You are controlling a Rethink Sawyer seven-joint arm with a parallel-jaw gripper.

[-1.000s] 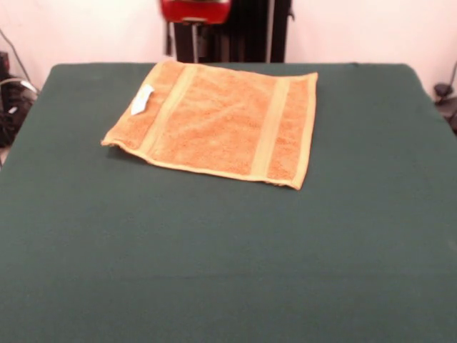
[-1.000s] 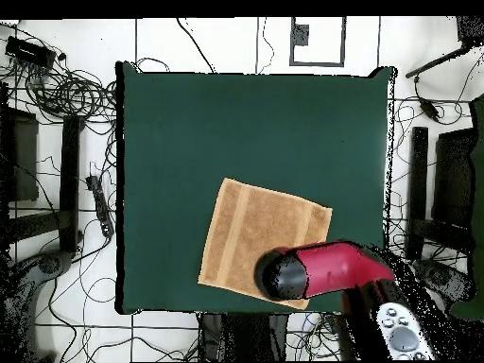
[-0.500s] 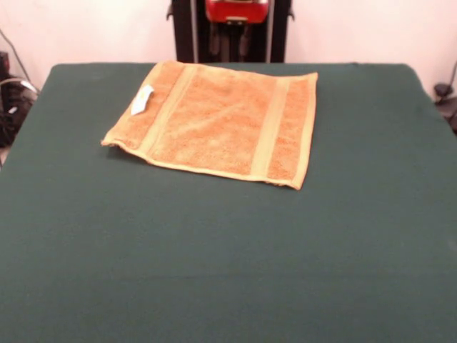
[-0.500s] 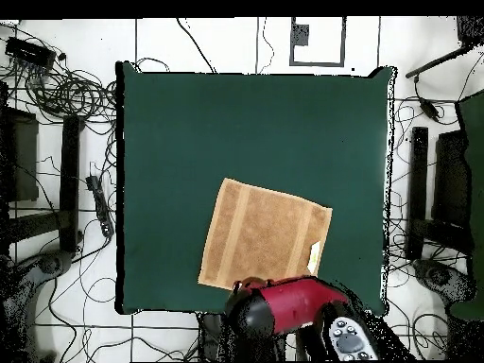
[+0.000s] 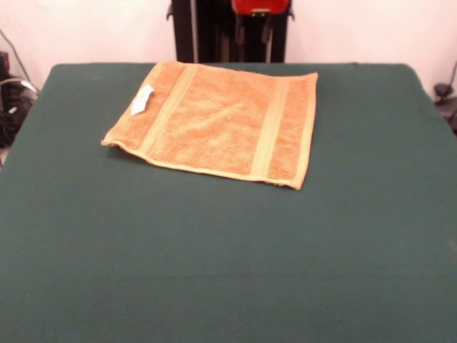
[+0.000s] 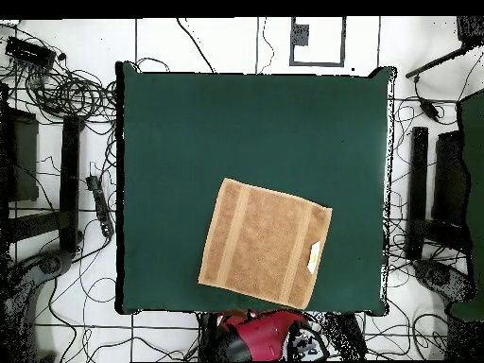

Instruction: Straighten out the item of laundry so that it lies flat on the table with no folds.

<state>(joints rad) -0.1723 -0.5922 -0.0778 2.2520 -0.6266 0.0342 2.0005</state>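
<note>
I see the towel (image 5: 218,120) lying flat on the desk (image 5: 228,250), near the edge by the robot, well apart from the tool (image 5: 258,8). My arm (image 6: 265,337) sits drawn back off the desk; the tool is open and empty.

In the front view the towel (image 5: 218,120) is spread on the bench (image 5: 228,257) toward its far edge, a little left of the middle, with one corner turned toward the near side and most of the bench left bare in front of it. The tag (image 5: 142,99) is found on the towel's left part, between the left edge and the left band (image 5: 166,108), while the right band (image 5: 270,127) runs near the opposite edge. In the overhead view the arm (image 6: 267,337) is seen off the bench, just beyond the edge nearest the towel.
</note>
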